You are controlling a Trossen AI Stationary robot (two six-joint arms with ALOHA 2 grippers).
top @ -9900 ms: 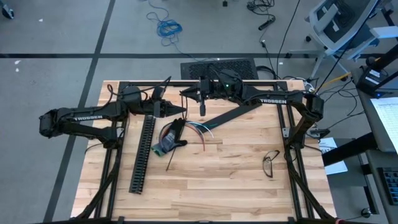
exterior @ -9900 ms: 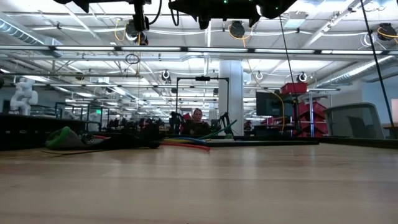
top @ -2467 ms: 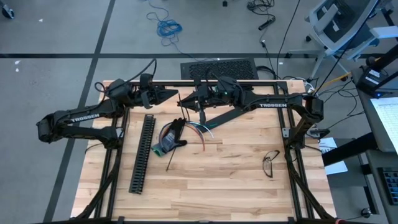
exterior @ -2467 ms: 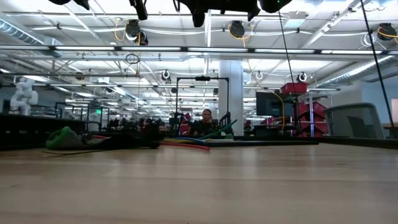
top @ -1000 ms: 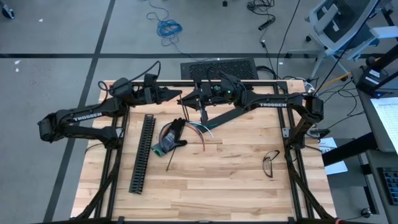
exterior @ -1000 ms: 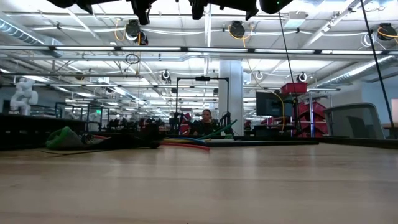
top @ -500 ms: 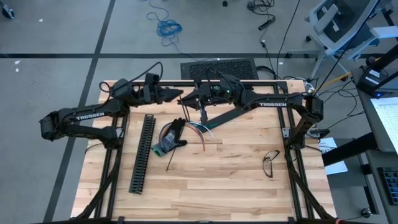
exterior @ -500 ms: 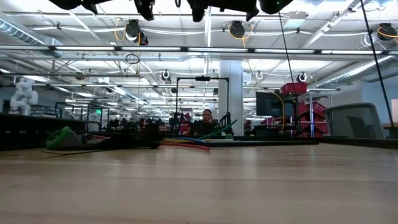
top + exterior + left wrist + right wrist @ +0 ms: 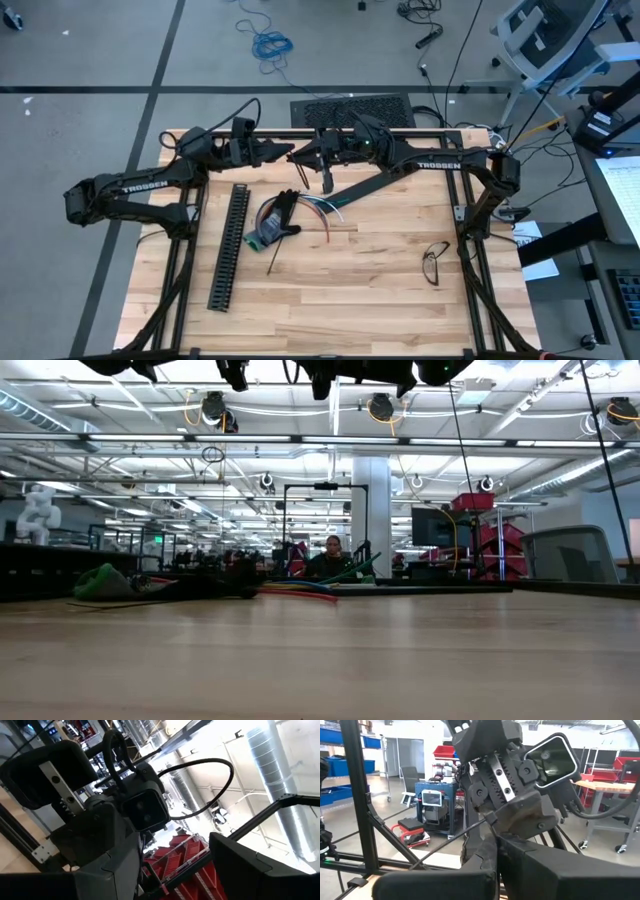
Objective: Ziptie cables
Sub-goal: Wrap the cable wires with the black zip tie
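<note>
The cables (image 9: 305,208) lie in a loose coloured bundle on the table's far middle; the low view shows the cables (image 9: 300,590) flat on the wood. High above the far edge my two grippers face each other, tip to tip. My right gripper (image 9: 492,832) is shut on a thin black zip tie (image 9: 450,841). My left gripper (image 9: 172,870) stands open just ahead of it, and nothing shows between its fingers. From above, the left gripper (image 9: 283,155) and the right gripper (image 9: 300,157) almost meet. My right gripper pinches one end of the zip tie (image 9: 487,820) at its fingertips, which point level toward the table's left. The rest of the strip slants away below the fingers, clear of the table and of the cables.
A long black slotted channel (image 9: 230,245) lies left of the cables. A flat black bar (image 9: 375,185) lies slanting at the far middle. Beside the cables sit a dark clump (image 9: 285,207) and a green piece (image 9: 262,236). Glasses (image 9: 435,262) rest near the right edge.
</note>
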